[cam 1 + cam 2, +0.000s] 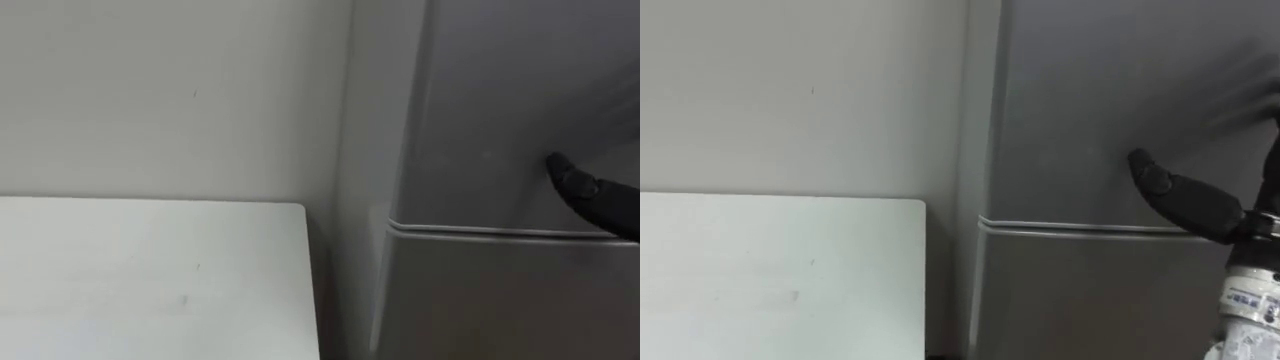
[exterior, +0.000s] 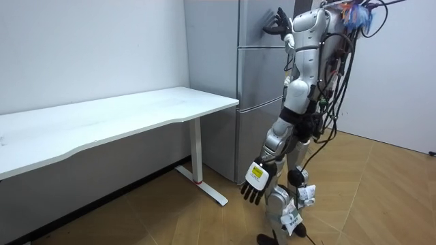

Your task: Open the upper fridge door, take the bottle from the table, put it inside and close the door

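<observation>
While standing at fridge [image 2: 259, 68], just past right edge of counter [image 1: 150, 270] | right hand [image 1: 1185, 200] raised, fingertip [image 1: 1138, 160] on upper door [image 1: 1090, 100], fingers' curl: can't tell | left hand [image 2: 253, 184] hangs low, fingers relaxed, empty | bottle: can't tell where

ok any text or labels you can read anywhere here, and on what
No text can be quoted.
On the left hand, a yellowish tag: print too small to read.
Behind the right hand, a white tag: blurred, unreadable.
On the fridge and white table: no lettering visible.
</observation>
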